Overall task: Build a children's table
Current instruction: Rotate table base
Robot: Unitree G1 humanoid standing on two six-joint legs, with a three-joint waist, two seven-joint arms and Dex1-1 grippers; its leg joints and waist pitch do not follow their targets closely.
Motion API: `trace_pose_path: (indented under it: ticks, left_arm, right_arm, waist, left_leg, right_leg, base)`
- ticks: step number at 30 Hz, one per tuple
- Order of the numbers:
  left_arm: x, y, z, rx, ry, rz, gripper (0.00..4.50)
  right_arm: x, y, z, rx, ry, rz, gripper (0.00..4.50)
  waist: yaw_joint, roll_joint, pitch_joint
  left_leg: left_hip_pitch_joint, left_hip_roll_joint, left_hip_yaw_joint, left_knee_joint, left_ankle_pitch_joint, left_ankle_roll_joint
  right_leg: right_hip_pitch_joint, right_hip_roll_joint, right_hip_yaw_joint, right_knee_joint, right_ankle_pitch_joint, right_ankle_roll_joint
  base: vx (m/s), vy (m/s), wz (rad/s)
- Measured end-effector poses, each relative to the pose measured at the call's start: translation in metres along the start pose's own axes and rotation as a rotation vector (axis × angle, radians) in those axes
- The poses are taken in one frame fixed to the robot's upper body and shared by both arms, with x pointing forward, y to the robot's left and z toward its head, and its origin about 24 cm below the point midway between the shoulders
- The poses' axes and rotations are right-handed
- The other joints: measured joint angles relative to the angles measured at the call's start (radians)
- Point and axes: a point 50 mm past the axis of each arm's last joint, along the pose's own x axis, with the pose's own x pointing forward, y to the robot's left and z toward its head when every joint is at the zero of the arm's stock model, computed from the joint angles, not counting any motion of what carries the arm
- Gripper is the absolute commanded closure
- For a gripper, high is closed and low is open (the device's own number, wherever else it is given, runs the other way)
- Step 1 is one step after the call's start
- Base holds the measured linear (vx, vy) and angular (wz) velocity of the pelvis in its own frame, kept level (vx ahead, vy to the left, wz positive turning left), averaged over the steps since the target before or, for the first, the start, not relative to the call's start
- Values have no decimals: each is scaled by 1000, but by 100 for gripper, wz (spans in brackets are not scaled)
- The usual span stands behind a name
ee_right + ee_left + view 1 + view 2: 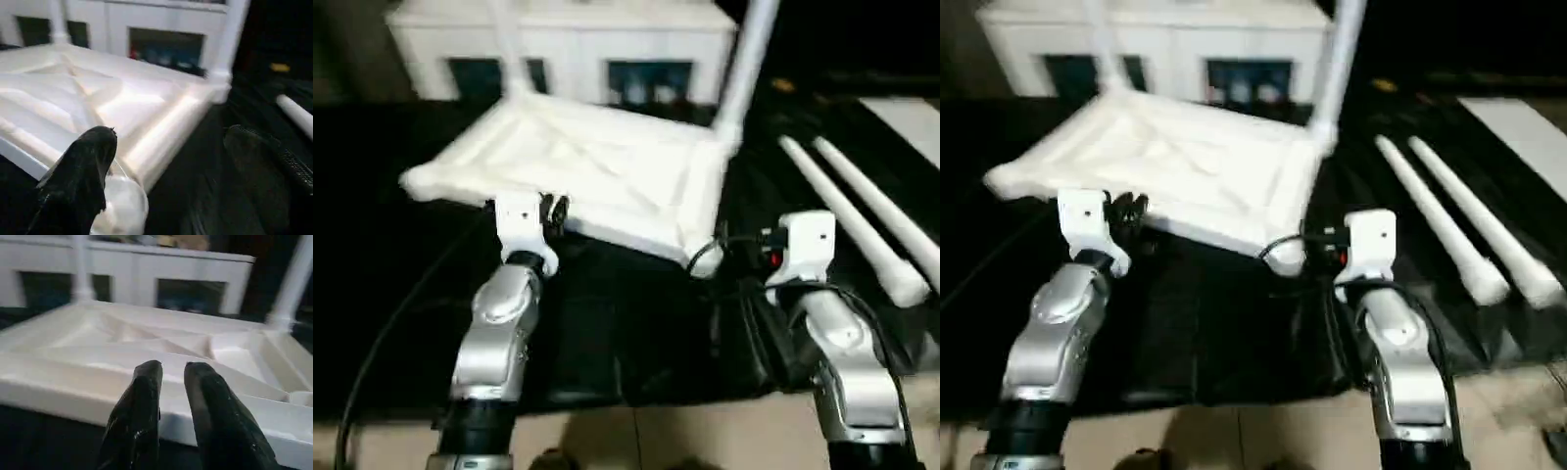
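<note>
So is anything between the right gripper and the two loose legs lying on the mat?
Nothing visible. The right gripper sits by the tabletop's near corner socket, open, and the two loose legs lie beyond it on bare black mat.

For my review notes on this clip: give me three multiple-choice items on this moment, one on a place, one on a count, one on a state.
1. Where do the loose legs lie?
A. On the tabletop
B. On the dark mat to the robot's right of the tabletop
C. On the cabinet

2. How many legs stand upright in the tabletop?
A. None
B. Two
C. Four

3. How is the right gripper?
A. Open, holding nothing
B. Shut on a leg
C. Shut on the rim

Answers: 1 B, both lie side by side right of the tabletop. 2 B, the fitted legs rise from its two far corners. 3 A, its fingers stand wide apart near the tabletop's near corner.
</note>
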Motion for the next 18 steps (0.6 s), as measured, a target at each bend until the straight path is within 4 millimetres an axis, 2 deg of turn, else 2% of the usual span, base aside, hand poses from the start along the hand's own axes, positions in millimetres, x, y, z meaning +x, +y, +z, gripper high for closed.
trace_pose_path:
  ticks: [1, 2, 3, 4, 5, 6, 7, 8, 9, 10, 11, 12, 13, 14, 15, 16, 17, 18]
  left_arm:
    - [0, -3, 2, -3, -9, 3, 340]
    - [-1, -5, 2, -1, -9, 7, 340]
    - [-1, -8, 1, -7, -4, 12, 340]
    - [-1, -11, 3, -6, -8, 7, 340]
    - [0, -13, 6, -6, -17, 1, 340]
    - [2, -17, 11, 1, -29, -11, 340]
    - [1, -18, 9, 0, -17, -12, 340]
    - [-1, -16, 5, 2, 2, -7, 340]
    - [-1, -12, 5, 20, 6, 6, 340]
    - [-1, -7, 6, 31, 3, 23, 340]
    - [0, -4, 8, 51, -1, 36, 340]
    - [-1, 0, 8, 77, -1, 50, 340]
    - [-1, 1, 6, 85, 12, 58, 340]
    - [-1, 0, 6, 86, 17, 57, 340]
    - [0, -7, 5, 75, 27, 40, 340]
    - [0, -12, 4, 71, 30, 17, 340]
    - [1, -17, 6, 66, 25, -5, 340]
    - [3, -19, 10, 65, 7, -19, 340]
  right_arm:
    - [1, -1, 1, -7, -2, -3, 50]
    - [1, -2, 1, -12, 4, -8, 50]
    - [1, -2, 1, -15, 4, -13, 50]
    - [1, -3, 2, -23, 0, -19, 50]
    - [0, -4, 4, -29, -8, -30, 50]
    - [-1, -6, 4, -29, -7, -45, 50]
    - [-2, -8, 2, -30, 5, -52, 50]
    - [-1, -6, 2, -26, 6, -49, 50]
    - [-1, -4, 2, -25, 10, -42, 50]
    - [-1, -4, 1, -27, 14, -47, 50]
    - [-1, -5, 2, -41, 12, -59, 50]
    - [1, -6, 5, -50, 3, -75, 50]
    - [1, -7, 5, -63, 5, -95, 50]
    - [1, -9, 4, -71, 8, -108, 50]
    - [-2, -19, 1, -106, 25, -171, 50]
    - [-3, -22, 1, -117, 32, -193, 50]
    - [-3, -25, 1, -118, 34, -209, 50]
    - [-3, -24, 0, -98, 45, -210, 50]
  waist:
    - [9, -5, 4]
    - [25, -13, 8]
    - [31, -15, 8]
    - [30, -12, 4]
    - [25, -4, -1]
    - [15, 3, -3]
    - [17, 10, -3]
    - [-1, 21, -4]
    - [-9, 22, -8]
    - [-6, 19, -11]
    - [-2, 14, -14]
    - [5, 3, -18]
    - [11, 1, -18]
    - [13, -4, -17]
    - [29, -11, -16]
    - [29, -11, -16]
    - [26, -9, -17]
    - [24, 3, -18]
  left_leg:
    - [-8, 0, 12, 32, -35, 15]
    - [-29, 20, 72, 180, -83, 64]
    - [-16, 22, 135, 302, -118, 119]
    - [18, 17, 163, 307, -142, 140]
    - [54, 10, 183, 269, -176, 153]
    - [80, 16, 181, 190, -243, 103]
    - [79, 38, 174, 170, -216, 73]
    - [76, 44, 146, 163, -201, 63]
    - [69, 41, 121, 161, -189, 54]
    - [61, 39, 103, 161, -179, 55]
    - [52, 37, 92, 161, -172, 53]
    - [42, 37, 91, 160, -160, 44]
    - [38, 43, 95, 158, -154, 63]
    - [29, 38, 97, 168, -154, 106]
    - [11, 25, 124, 230, -177, 213]
    - [18, 1, 131, 229, -173, 195]
    - [32, -24, 135, 197, -161, 174]
    - [51, -45, 134, 142, -164, 138]
  right_leg:
    - [-5, -4, -18, -5, 2, 3]
    - [4, -13, -40, -7, -2, 10]
    - [23, -23, -72, -18, -4, 14]
    - [28, -24, -100, -32, -4, 15]
    - [26, -22, -134, -45, -2, 16]
    - [24, -17, -182, -65, 16, 11]
    - [31, -4, -194, -87, 22, 10]
    - [20, 13, -155, -44, -1, 34]
    - [-6, 16, -69, 80, -36, 45]
    - [-14, 11, -10, 116, -47, 34]
    - [-16, -5, 38, 107, -54, 16]
    - [-15, -39, 75, 57, -63, 21]
    - [-14, -41, 65, 58, -56, 45]
    - [-14, -35, 66, 53, -51, 54]
    - [-10, -26, 63, 30, -28, 86]
    - [-5, -18, 59, 18, -18, 88]
    - [-4, -9, 54, 7, -10, 83]
    - [-3, 10, 47, -8, 0, 82]
  base:
    - [-49, -302, 81]
    - [-90, -293, 64]
    - [-49, -246, 45]
    - [-49, -246, 45]
    - [-16, -197, 60]
    - [-65, -211, 91]
    - [-65, -211, 91]
    - [-63, -241, 89]
    - [-26, -228, 78]
    - [-26, -228, 78]
    - [-43, -229, 71]
    - [-53, -288, 41]
    - [-53, -288, 41]
    - [-44, -289, 13]
    - [-69, -258, -6]
    - [-69, -258, -6]
    - [-83, -223, -7]
    - [-87, -169, -9]
